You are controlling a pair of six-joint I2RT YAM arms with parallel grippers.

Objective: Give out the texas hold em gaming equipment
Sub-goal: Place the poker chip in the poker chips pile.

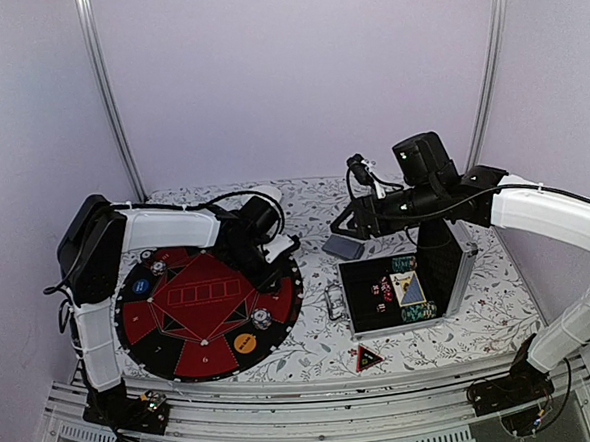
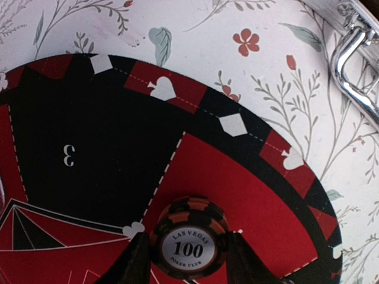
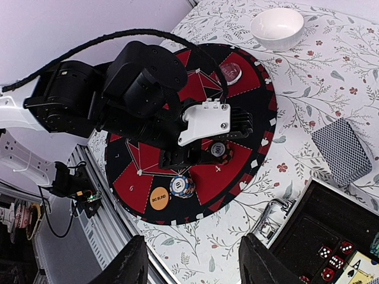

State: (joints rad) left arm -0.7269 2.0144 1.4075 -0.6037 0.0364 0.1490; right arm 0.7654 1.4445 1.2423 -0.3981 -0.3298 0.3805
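Left claw point(image 2: 188, 238) is down on the round red-and-black mat point(image 2: 89, 154) with a striped chip stack point(image 2: 189, 248) right between its fingers point(image 2: 133, 263), glossy "100" label up; can't tell if it's actually squeezing. Right claw point(image 3: 194, 238) hangs spread wide, holding nothing, crosshatch-backed cards point(image 3: 341, 151) lying flat on the counter point(image 3: 320, 89) ahead to its right.
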